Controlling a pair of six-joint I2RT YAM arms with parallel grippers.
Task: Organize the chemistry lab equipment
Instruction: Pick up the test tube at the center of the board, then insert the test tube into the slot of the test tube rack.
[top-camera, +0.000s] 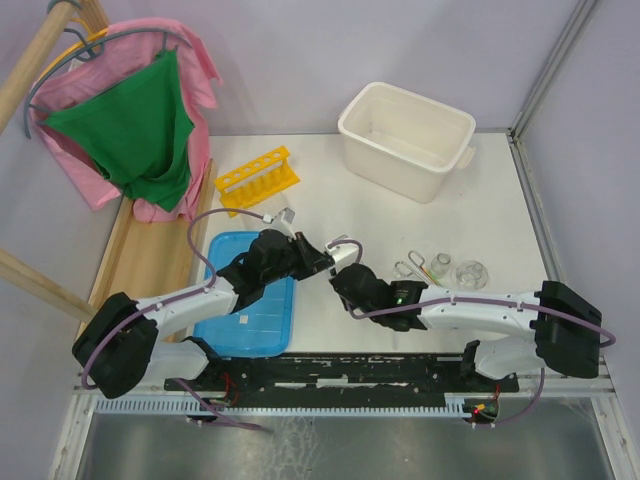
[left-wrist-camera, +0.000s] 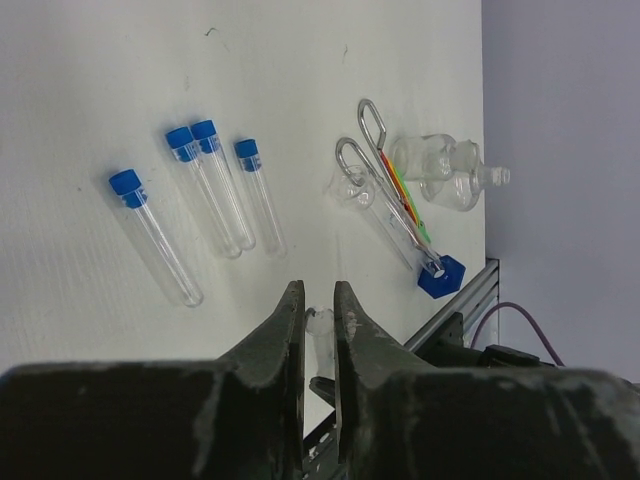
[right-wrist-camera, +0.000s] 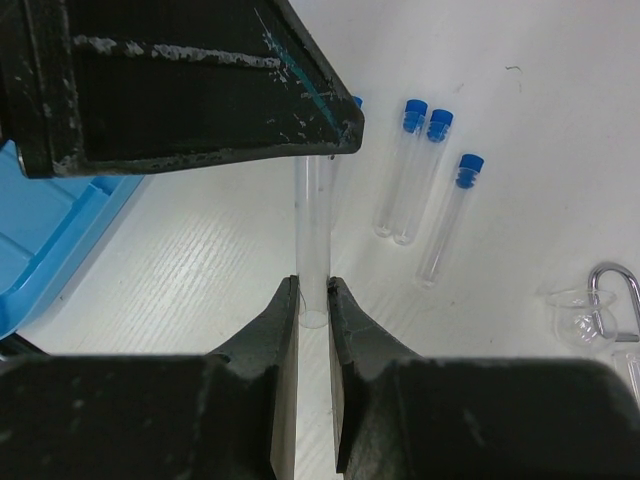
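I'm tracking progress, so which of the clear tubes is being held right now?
The tube pinched between the left gripper and the right gripper. The other four blue-capped tubes lie flat on the table, untouched.

The right gripper has its jaws pinched on a clear tube — the tube runs away from the fingers, and its far end goes behind the dark, scuffed left gripper. To the right, three blue-capped tubes lie on the white table, two touching and the third just beside them. A blue tray sits at the left — a small glass flask and a metal tong loop at the right edge.
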